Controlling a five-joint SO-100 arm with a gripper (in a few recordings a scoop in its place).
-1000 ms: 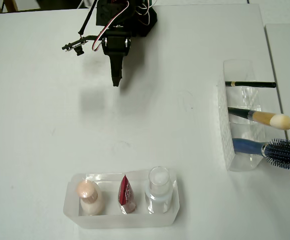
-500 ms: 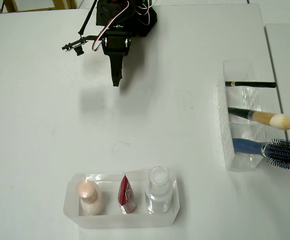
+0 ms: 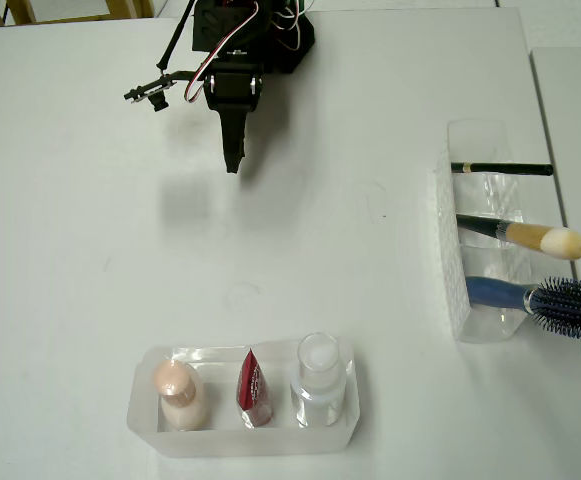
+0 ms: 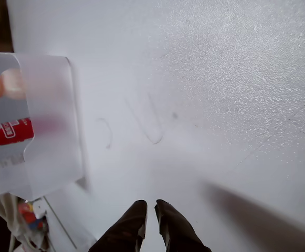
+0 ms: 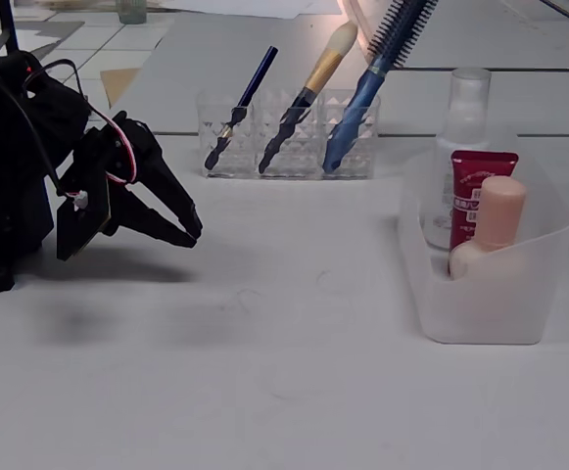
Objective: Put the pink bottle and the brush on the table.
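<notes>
At about seven o'clock in the overhead view, the pink bottle (image 3: 178,392) stands upright in the left end of a frosted tray (image 3: 150,432), beside a red sachet (image 3: 253,390) and a clear bottle (image 3: 318,378). Toward three o'clock, the brush (image 3: 530,237) leans in the middle cell of a clear holder (image 3: 452,270), between a black pencil (image 3: 500,169) and a blue hairbrush (image 3: 560,303). Up at eleven o'clock the gripper (image 3: 233,162) hovers over the bare table (image 3: 90,250), jaws nearly together and empty. Neither item looks moved, so this seems the starting step; next it should open and reach one of them.
</notes>
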